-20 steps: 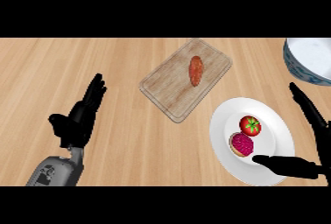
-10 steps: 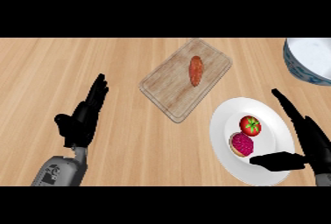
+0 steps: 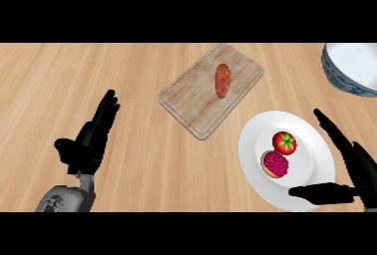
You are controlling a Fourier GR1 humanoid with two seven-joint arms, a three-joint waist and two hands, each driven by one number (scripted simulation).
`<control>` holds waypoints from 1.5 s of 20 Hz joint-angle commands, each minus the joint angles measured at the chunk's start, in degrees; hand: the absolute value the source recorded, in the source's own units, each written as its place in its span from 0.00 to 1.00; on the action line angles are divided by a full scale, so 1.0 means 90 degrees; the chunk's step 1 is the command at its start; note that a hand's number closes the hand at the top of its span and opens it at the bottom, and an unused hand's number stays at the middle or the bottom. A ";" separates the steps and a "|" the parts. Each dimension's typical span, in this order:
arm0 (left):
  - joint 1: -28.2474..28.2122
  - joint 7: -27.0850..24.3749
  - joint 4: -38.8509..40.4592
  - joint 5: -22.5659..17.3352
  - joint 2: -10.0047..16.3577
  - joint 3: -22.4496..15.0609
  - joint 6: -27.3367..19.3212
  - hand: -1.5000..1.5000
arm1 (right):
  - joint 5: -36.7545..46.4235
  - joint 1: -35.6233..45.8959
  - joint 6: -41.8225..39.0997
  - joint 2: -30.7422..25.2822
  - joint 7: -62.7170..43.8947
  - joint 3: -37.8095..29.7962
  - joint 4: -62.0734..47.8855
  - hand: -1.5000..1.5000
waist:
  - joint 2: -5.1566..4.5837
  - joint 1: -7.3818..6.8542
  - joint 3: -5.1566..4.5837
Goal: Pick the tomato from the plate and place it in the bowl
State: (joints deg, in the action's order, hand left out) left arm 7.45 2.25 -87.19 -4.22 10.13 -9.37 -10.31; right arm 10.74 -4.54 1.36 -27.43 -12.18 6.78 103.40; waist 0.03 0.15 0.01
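**While the tomato is sitting on the plate, the right hand is spreading open at the rim**

Where the view's right edge is cutting across the scene, only part of the white bowl with a blue-patterned outer wall (image 3: 344, 79) is showing, so its full outline is not visible. The same edge is clipping the black right hand (image 3: 359, 167), with only a small grey piece of its wrist showing. Its fingers (image 3: 333, 133) are stretching out straight over the counter just right of the round white plate (image 3: 258, 124). Its thumb (image 3: 322, 193) is reaching sideways across the plate's lower rim. The hand is wide open and gripping nothing, and it is hiding part of the rim beneath it.

The small red tomato with a green stem (image 3: 285, 143) is resting upright near the plate's middle, apart from the fingers and the thumb. A round, dark pink food piece (image 3: 276, 164) is lying just below it. Whether the two are touching is hard to tell.

The pale wooden cutting board (image 3: 190, 102) is lying at an angle up and left of the plate, with its near corner close to the plate's rim. It is carrying an elongated orange-red food item (image 3: 222, 79) whose kind is hard to make out.

A strip of bare light wooden counter (image 3: 147, 64) is running between the plate and the bowl. A wider stretch is lying open between the board and the black left hand (image 3: 92, 139). That hand is resting at the left, fingers straight, holding nothing.
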 commanded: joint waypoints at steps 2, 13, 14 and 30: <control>0.0169 0.0539 -0.0441 0.0181 -0.0003 0.0114 0.0012 0.50 | 0.0006 -0.0188 -0.0141 0.0447 0.0357 -0.0088 0.0146 0.00 | 0.0004 -0.0002 0.0000; -0.0077 0.0567 -0.0603 0.0416 -0.0283 0.0285 0.0346 0.50 | -0.0125 0.0114 -0.0749 0.1024 0.0795 -0.0752 -0.0851 0.00 | -0.0001 -0.0015 0.0000; -0.0153 0.0406 -0.0568 0.0454 -0.0261 0.0327 0.0372 0.50 | 0.0033 -0.0129 -0.0636 0.1207 0.0989 -0.0562 -0.0904 0.00 | 0.0000 -0.0012 0.0000; -0.0165 0.0324 -0.0401 0.0672 -0.0671 0.0379 0.0468 0.50 | 0.1523 0.0569 -0.0025 0.1452 0.1017 -0.0601 -0.2246 0.00 | 0.0007 -0.0021 -0.0002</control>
State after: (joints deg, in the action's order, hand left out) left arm 9.19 4.41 -87.11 0.83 5.28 -4.24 -5.57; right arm 21.18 1.65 0.69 -13.32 0.15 0.71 80.81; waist -0.01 -0.07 0.00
